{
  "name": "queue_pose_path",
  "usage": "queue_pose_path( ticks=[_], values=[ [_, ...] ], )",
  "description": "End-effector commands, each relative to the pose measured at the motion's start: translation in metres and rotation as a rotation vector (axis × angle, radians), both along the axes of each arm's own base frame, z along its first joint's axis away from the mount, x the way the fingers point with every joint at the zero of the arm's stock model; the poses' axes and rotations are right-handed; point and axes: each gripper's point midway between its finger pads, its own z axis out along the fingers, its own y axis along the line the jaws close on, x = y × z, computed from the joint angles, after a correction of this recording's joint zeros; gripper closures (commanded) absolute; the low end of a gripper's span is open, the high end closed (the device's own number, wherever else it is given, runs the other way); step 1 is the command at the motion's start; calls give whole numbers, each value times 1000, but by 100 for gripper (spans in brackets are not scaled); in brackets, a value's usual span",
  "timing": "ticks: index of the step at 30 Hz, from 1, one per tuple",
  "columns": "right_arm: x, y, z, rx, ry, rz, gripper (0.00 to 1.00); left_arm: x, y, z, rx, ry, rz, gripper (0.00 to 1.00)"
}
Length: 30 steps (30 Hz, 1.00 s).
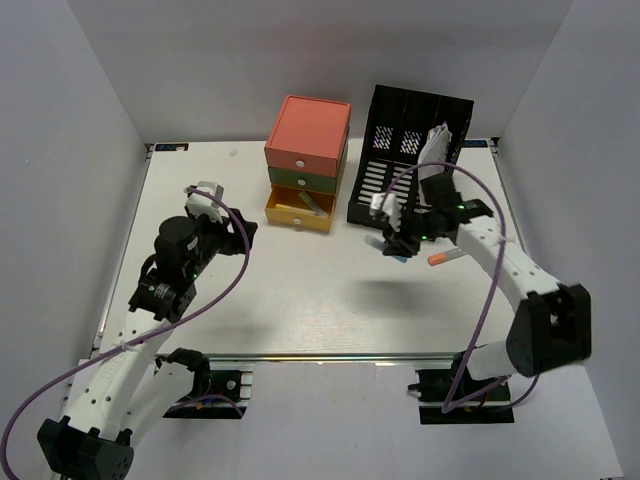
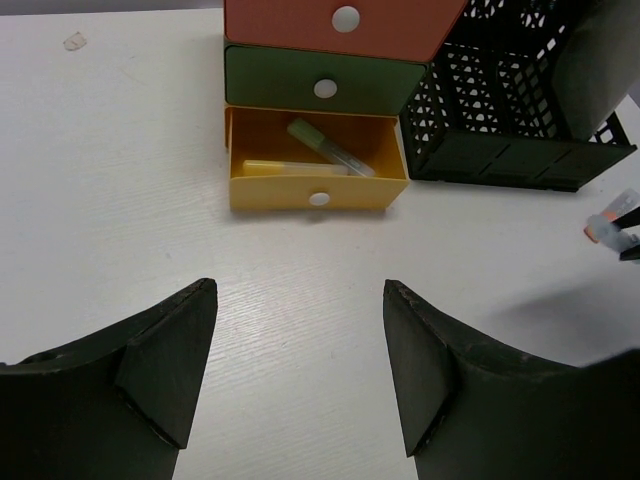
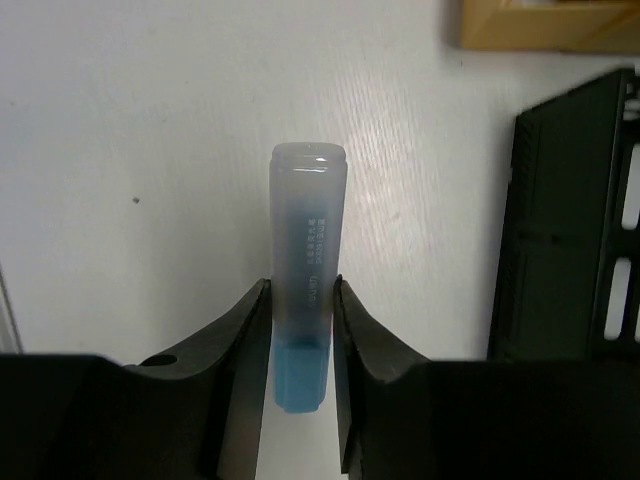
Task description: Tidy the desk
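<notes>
The desk (image 1: 300, 290) is a white tabletop with a metal rail at its near edge. My right gripper (image 1: 393, 245) is shut on a blue highlighter with a clear cap (image 3: 308, 250) and holds it above the desk, in front of the black file rack (image 1: 405, 160). My right gripper's jaws (image 3: 301, 290) clamp the pen's middle. My left gripper (image 1: 205, 192) is open and empty over the left of the desk, and in the left wrist view (image 2: 300, 340) it faces the open yellow drawer (image 2: 318, 195). An orange-capped marker (image 1: 443, 257) lies on the desk by the right arm.
The three-drawer box (image 1: 308, 135) stands at the back; its orange and green drawers are shut. The yellow bottom drawer holds a green highlighter (image 2: 330, 148) and a yellow one (image 2: 290, 169). Crumpled white paper (image 1: 437, 145) sits in the rack. Grey walls enclose the desk.
</notes>
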Motion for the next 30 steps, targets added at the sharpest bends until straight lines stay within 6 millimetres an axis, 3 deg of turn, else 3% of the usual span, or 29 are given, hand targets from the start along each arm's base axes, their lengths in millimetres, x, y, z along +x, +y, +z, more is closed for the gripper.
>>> queue_pose_path(
  ticks=[1,2,5,6,7,8,9,12,17,22,25,26,30],
  values=[
    [31,38,26,13,-118,56,100,3,10,-10,35,16,45,23],
    [33,52,29,7,-151,72,100,3,10,-10,36,17,49,23],
    [65,90,46,11,-288,56,100,6,16,-17,54,32,81,23],
    [65,106,52,16,-308,73,100,7,16,-17,57,33,83,23],
    [75,111,54,-1,-325,48,100,8,17,-21,66,46,92,23],
    [87,120,71,10,-365,32,100,9,18,-20,68,42,97,23],
    [93,137,62,1,-367,41,100,9,19,-22,70,48,99,23],
    [112,161,60,-9,-410,25,100,10,22,-25,82,56,115,23],
    [145,203,76,65,-524,-33,100,12,25,-30,95,69,133,23],
    [173,222,65,39,-589,-103,100,13,25,-32,99,74,133,23],
    [179,224,47,4,-592,-115,85,13,24,-33,102,77,129,23],
    [180,223,39,-13,-580,-116,74,13,25,-33,100,75,131,23],
    [167,223,32,-1,-508,-77,50,12,24,-31,98,70,130,23]
  ],
)
